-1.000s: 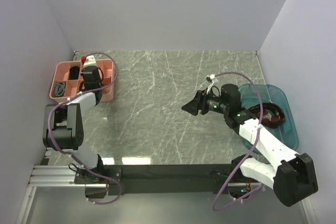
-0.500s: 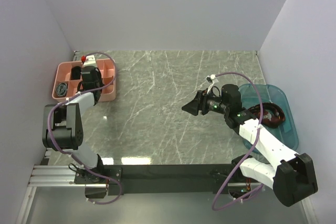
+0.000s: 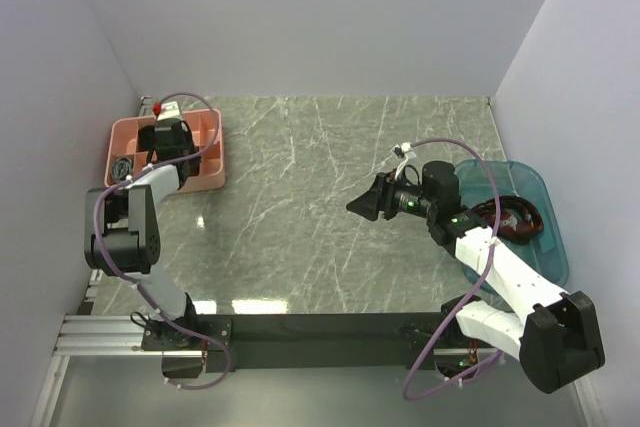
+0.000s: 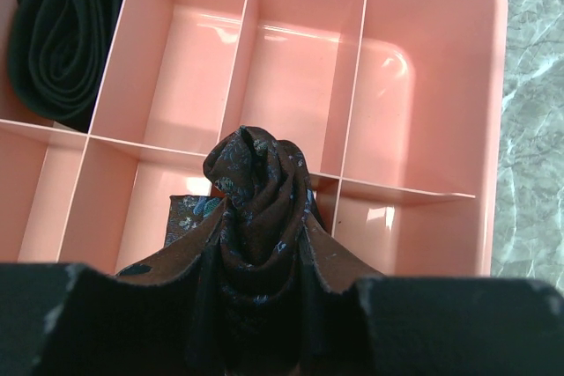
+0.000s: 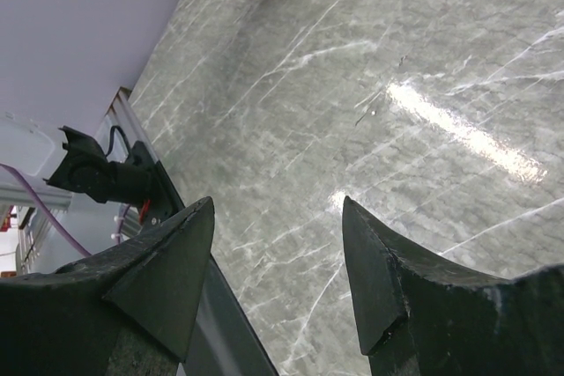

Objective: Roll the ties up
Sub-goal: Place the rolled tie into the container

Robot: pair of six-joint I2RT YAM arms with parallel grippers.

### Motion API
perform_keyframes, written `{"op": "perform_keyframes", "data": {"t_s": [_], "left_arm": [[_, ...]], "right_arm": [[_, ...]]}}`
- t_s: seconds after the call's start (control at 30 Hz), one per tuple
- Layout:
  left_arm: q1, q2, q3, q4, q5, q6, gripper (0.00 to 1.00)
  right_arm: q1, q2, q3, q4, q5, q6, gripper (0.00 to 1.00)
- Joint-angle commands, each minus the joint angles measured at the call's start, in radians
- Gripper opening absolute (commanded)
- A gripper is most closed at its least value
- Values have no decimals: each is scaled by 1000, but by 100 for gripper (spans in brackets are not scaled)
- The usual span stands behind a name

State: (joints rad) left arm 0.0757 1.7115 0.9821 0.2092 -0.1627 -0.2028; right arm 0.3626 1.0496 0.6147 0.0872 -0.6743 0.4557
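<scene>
While the right hand (image 3: 365, 202) has hardly stirred over the last second, the left hand (image 3: 165, 137) has moved only slightly, staying over the same part of the pink tray (image 3: 215, 152). It is clenched on a rolled brown tie (image 4: 260, 191), which in the wrist view hangs over the dividers at the middle of the tray. I judge that this coil is finished and is about to be dropped into a compartment. A black coil (image 4: 62, 33) fills the upper-left compartment of that view, and a grey-blue coil (image 3: 121, 167) lies at the tray's lower left in the overhead view. The right hand hovers spread wide and empty over the bare worktop (image 3: 300, 197). A loose maroon tie (image 3: 510, 219) waits in the teal bin (image 3: 545, 247) at the right edge.
</scene>
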Motion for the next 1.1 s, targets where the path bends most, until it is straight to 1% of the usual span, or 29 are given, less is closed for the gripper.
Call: {"op": "perform_keyframes", "data": {"t_s": [0.0, 0.07, 0.17, 0.33, 0.5, 0.53, 0.73, 0.93, 1.07], "left_arm": [[1, -45, 4, -16, -6, -35, 1], [3, -85, 0, 1, -27, -30, 1], [4, -170, 24, -7, -21, -40, 1], [6, -214, 78, -19, 9, -73, 1], [56, -210, 49, -8, 127, -138, 1], [79, -208, 38, 16, 178, -164, 1], [147, -141, 35, 18, 357, -254, 1], [179, -81, 41, 25, 465, -320, 1], [180, -47, 43, 16, 465, -325, 1]], "right_arm": [[-7, -5, -7, 51, -13, 8, 66], [-8, -2, -7, 54, -18, 9, 66], [-7, 1, -7, 57, -24, 11, 66], [-8, 9, -9, 75, -37, 24, 66], [-7, 0, -18, 88, -41, 38, 66], [-8, -2, -18, 85, -41, 37, 66], [-8, -14, -20, 72, -34, 31, 66], [-8, -13, -24, 82, -38, 40, 66], [-8, -16, -27, 83, -34, 38, 66]]}}
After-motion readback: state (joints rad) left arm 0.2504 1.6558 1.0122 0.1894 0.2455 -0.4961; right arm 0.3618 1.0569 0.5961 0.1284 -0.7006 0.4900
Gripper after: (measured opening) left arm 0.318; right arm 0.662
